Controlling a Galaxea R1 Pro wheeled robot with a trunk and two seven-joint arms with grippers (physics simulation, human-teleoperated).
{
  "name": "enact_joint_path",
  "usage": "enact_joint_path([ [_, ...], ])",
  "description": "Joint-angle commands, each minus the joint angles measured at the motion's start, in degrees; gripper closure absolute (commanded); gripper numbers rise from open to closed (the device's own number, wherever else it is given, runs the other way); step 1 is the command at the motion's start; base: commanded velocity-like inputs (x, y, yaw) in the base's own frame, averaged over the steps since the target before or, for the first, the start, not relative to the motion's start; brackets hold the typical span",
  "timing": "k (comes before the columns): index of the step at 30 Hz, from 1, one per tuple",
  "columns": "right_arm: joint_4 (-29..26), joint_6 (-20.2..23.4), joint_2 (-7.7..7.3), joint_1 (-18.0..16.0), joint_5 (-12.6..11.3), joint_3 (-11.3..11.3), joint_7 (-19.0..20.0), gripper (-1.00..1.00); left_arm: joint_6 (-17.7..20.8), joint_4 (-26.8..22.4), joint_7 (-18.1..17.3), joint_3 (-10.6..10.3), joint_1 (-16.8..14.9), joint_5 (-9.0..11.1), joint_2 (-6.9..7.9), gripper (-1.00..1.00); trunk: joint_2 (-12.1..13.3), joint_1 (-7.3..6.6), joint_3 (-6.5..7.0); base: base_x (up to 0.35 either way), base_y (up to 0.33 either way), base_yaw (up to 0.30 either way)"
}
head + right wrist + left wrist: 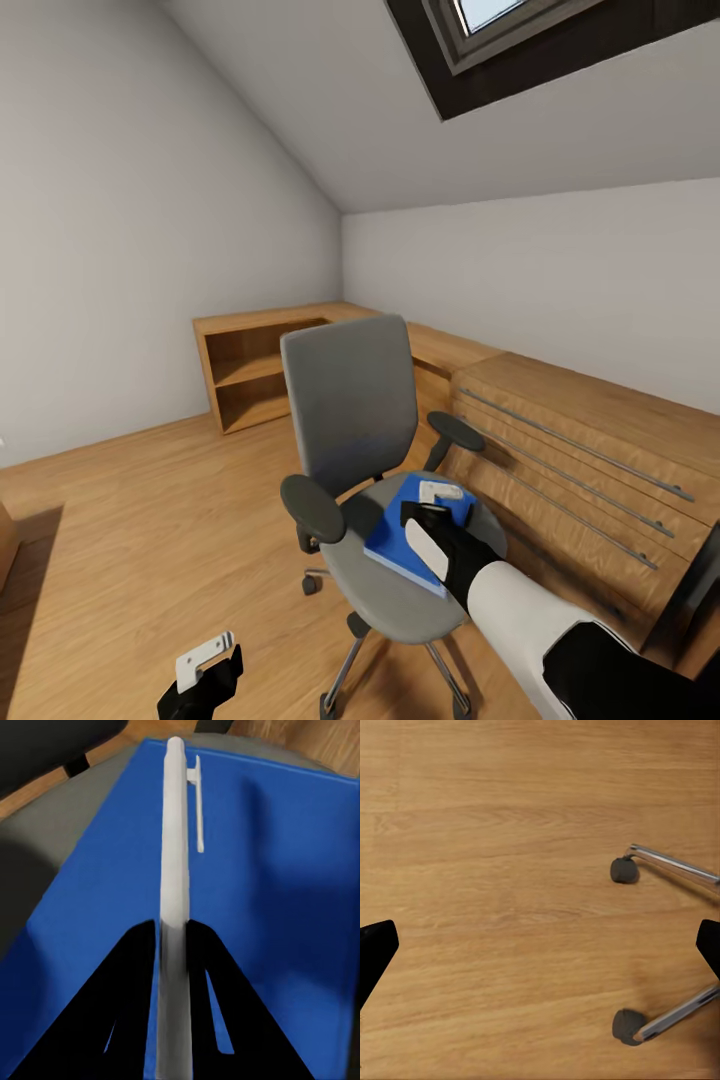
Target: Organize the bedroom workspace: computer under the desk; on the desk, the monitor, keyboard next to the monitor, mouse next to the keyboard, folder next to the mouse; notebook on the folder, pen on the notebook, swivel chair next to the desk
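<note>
The grey swivel chair (pixel 350 400) stands mid-room on the wood floor. The blue folder (pixel 392 548) lies flat on its seat. My right gripper (pixel 428 520) hovers just over the folder (pixel 285 907) and is shut on the white pen (pixel 176 832). The pen juts forward from between the black fingers (pixel 131 967), and its clip end (pixel 441 491) shows above the folder. My left gripper (pixel 205 672) hangs low beside the chair's base. It is open over bare floor, with its fingertips (pixel 375 945) far apart.
A low light wood shelf unit (pixel 260 365) sits in the far corner, and a wood drawer cabinet (pixel 580 460) runs along the right wall close behind the chair. The chair's chrome legs and casters (pixel 624 869) lie near my left gripper. Open floor lies to the left.
</note>
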Motion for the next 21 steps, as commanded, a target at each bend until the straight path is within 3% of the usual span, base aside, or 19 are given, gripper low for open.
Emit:
enact_joint_path([
  [1, -0.97, 0.97, -0.1, 0.0, -0.34, 0.41, -0.25, 1.0, -0.45, -0.02, 0.37, -0.37, -0.06, 0.62, 0.09, -1.0, 0.39, -0.23, 0.12, 0.0, 0.0, 0.0],
  [10, -14.24, 7.58, -2.86, 3.29, -0.36, 0.27, -0.49, 1.0, -0.37, -0.01, 0.49, -0.38, -0.06, 0.63, 0.09, -1.0, 4.0, -2.21, 1.74, 0.0, 0.0, 0.0],
  [17, -29.38, 10.52, -5.93, 9.31, -2.74, 0.23, -9.99, 1.0, -0.36, -0.01, 0.55, -0.27, -0.06, 0.71, 0.15, -1.0, 6.8, -3.75, 2.99, -0.105, 0.0, 0.0],
  [19, -35.3, 11.23, -7.1, 11.57, -4.51, 0.31, -14.07, 1.0, -0.36, -0.01, 0.58, -0.24, -0.06, 0.71, 0.17, -1.0, 7.61, -4.19, 3.35, -0.288, 0.0, 0.0],
  [20, -42.0, 13.44, -7.96, 14.14, -5.56, 0.31, -17.36, 1.0, -0.36, -0.01, 0.62, -0.22, -0.06, 0.71, 0.15, -1.0, 8.01, -4.41, 3.53, -0.327, 0.0, 0.0],
  [21, -43.82, 14.17, -8.1, 14.96, -5.73, 0.31, -17.97, 1.0, -0.36, -0.01, 0.62, -0.24, -0.06, 0.71, 0.13, -1.0, 8.41, -4.63, 3.71, -0.332, 0.0, 0.0],
])
